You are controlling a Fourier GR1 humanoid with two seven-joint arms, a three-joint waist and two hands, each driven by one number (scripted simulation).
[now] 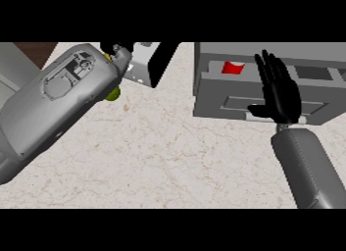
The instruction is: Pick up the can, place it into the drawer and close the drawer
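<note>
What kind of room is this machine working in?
Probably a kitchen: a pale marbled stone counter, a grey drawer unit standing on it with a red can inside, and the robot's black right hand held flat against the drawer front.

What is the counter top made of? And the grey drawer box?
The counter top looks like polished stone, maybe marble: pale beige with thin brownish veins. The drawer box looks like painted metal or plastic: flat, even grey, no grain. Can't be sure.
</note>
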